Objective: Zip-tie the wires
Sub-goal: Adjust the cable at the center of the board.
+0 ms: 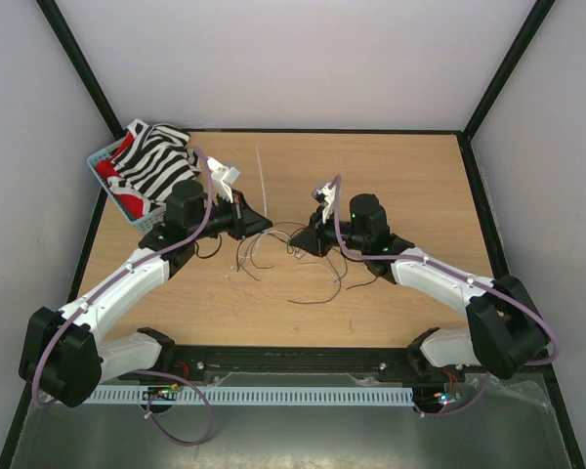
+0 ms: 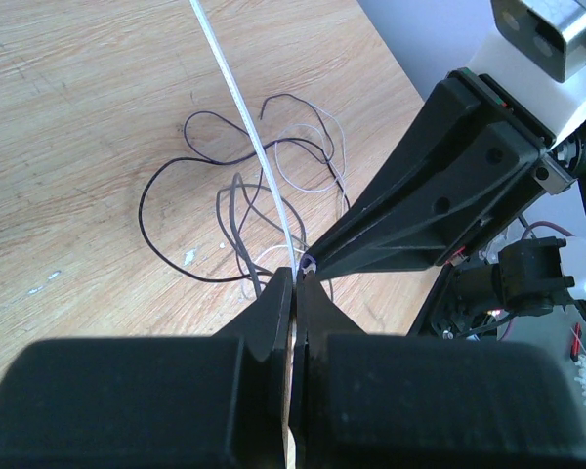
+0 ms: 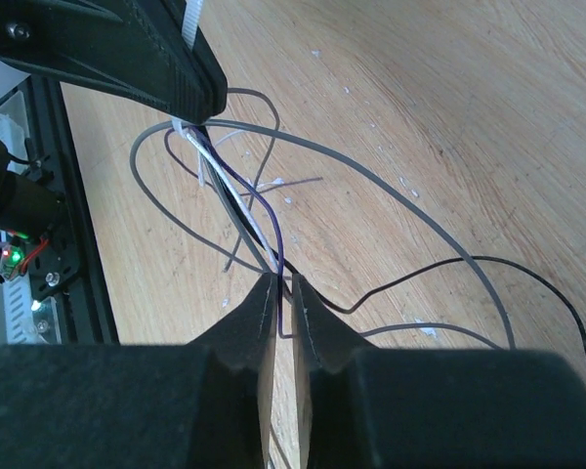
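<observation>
The wires hang as a loose tangle of thin dark and pale strands above the wooden table, between the two grippers. My left gripper is shut on a white zip tie, whose long tail points away over the table. In the right wrist view the zip tie meets a gathered bunch of wires under the left gripper's fingers. My right gripper has its jaws a narrow gap apart, with a purple strand running down between them.
A blue basket holding a zebra-striped cloth stands at the table's back left corner. A white slotted cable duct runs along the near edge by the arm bases. Loose strands hang over the table around both grippers.
</observation>
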